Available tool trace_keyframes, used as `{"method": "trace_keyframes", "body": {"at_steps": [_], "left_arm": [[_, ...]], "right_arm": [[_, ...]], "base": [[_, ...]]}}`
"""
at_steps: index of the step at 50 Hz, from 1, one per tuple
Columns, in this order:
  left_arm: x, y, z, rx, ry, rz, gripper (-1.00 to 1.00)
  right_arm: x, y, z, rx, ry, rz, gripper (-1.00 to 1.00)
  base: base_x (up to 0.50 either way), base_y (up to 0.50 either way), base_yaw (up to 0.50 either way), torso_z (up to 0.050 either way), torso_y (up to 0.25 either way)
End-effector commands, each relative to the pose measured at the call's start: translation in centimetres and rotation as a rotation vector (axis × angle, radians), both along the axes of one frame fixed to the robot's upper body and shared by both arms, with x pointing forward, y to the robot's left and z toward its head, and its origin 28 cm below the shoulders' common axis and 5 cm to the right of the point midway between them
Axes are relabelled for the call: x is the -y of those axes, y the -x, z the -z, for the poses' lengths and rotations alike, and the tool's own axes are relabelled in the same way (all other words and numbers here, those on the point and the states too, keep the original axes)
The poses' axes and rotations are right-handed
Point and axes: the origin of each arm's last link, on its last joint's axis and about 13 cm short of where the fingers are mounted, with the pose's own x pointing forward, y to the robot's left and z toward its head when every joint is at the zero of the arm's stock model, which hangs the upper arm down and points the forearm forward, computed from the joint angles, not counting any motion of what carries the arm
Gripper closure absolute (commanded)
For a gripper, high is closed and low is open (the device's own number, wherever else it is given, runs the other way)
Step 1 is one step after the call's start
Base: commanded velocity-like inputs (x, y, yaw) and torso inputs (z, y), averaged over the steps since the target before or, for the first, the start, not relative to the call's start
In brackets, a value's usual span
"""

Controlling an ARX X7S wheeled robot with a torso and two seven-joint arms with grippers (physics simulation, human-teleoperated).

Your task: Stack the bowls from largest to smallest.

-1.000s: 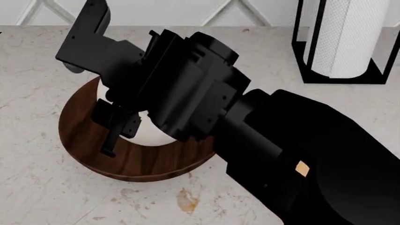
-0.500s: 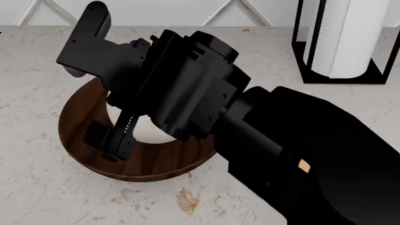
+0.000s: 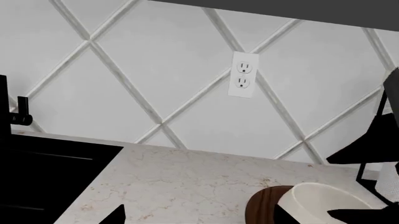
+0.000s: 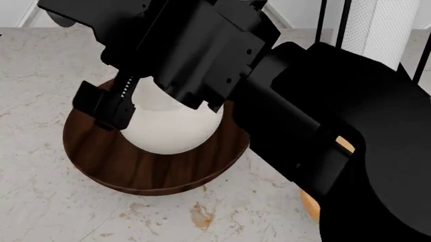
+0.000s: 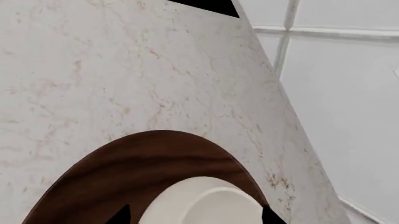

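The wide dark-brown wood-grain bowl sits on the marble counter with the white bowl resting inside it. My right gripper hangs open over the white bowl, one fingertip on each side of its rim. One black finger shows at the white bowl's left. Only slivers of the orange-tan bowl show behind my right forearm. My left gripper is open over bare counter, left of the brown bowl and white bowl.
A white paper-towel roll in a black stand is at the back right. A tiled wall with an outlet runs behind the counter. A black surface lies at the counter's far left. My right arm hides much of the counter.
My right arm has lifted up and back from the brown bowl, uncovering most of the white bowl. Bits of the orange-tan bowl now show beside the forearm.
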Motion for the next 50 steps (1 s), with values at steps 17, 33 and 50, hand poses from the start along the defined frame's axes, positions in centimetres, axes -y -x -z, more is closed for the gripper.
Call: {"method": "trace_keyframes", "body": {"at_steps": [17, 33, 50], "left_arm": [[-0.1, 0.0, -0.1, 0.031, 0.030, -0.017, -1.00], [-0.4, 0.4, -0.5, 0.040, 0.033, -0.019, -1.00], [0.0, 0.4, -0.4, 0.032, 0.026, -0.012, -1.00]], "right_arm": [[3.0, 3.5, -9.9, 0.195, -0.088, 0.111, -1.00], [9.8, 12.2, -8.1, 0.300, -0.025, 0.260, -1.00], [19.4, 16.4, -1.2, 0.150, -0.362, 0.853, -1.00]], "base": [[0.00, 0.00, 0.00, 0.000, 0.000], [0.00, 0.00, 0.00, 0.000, 0.000], [0.00, 0.00, 0.00, 0.000, 0.000]]}}
